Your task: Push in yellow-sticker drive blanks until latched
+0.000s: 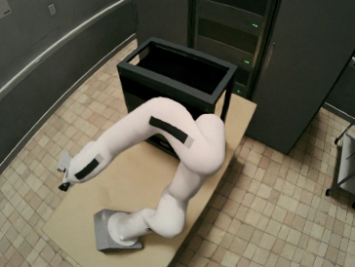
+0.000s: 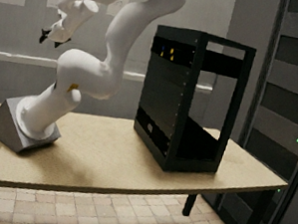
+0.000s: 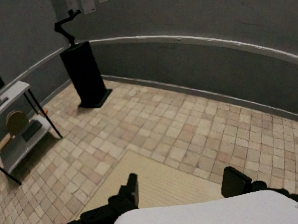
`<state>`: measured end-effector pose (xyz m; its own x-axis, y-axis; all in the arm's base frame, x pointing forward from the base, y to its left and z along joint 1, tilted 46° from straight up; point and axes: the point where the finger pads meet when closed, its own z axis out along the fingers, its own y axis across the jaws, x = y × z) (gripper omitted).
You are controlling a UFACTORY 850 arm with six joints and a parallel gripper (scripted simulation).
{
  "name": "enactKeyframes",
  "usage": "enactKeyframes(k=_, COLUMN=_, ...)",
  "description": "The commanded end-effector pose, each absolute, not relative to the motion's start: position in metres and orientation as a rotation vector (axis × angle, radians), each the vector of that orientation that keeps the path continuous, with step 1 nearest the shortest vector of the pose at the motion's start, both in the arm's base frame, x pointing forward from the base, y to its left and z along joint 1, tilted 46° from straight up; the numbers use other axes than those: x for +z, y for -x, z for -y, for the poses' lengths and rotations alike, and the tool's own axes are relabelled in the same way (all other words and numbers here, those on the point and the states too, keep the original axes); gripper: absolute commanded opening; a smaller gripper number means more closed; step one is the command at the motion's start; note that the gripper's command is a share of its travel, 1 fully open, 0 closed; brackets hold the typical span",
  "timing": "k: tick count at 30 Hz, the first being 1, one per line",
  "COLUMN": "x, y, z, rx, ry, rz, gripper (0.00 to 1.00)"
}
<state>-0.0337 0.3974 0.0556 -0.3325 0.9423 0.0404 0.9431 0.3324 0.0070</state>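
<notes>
Approaching, not yet pushing. Gripper (image 2: 49, 38) hanging high off the table's (image 2: 107, 169) left side, well apart from the rack (image 2: 189, 102), pointing out over the tiled floor (image 3: 200, 129) toward the wall (wrong way for the job). Claw spread fully wide, gripping nothing; both dark fingers showing in the wrist view with only table edge and floor between them.

Rack standing upright on the far right part of the table, open-framed, front face turned toward the arm's base (image 2: 5, 126). Showing small sticker dots on the top row of the front: two yellow (image 2: 171, 51) and one blue (image 2: 161, 53), as far as the exterior view resolves (too small to count blanks with confidence). No telling from here which blanks are protruding and which are seated. Top view no help either: arm (image 1: 166, 127) covering the rack's front.

Next move calling for: swinging the wrist round to face the rack front, dropping to top-row height, lining up square on a yellow-marked blank. Probably worth closing the fingers first for a solid pushing tip. Pushing straight along the slot axis, slow, since the load goes in high on an unfastened rack (tipping and sliding both likely if forced). Avoiding the blue-marked blank beside it.
</notes>
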Motion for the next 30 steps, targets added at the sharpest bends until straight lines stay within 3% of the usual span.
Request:
enactKeyframes(k=1, x=0.056, y=0.040, z=-0.410, rx=-0.137, ry=1.911, rz=2.382, gripper=1.00)
enactKeyframes(k=30, x=0.081, y=0.021, z=-0.458, rx=-0.552, ry=2.310, rz=1.553, gripper=1.00)
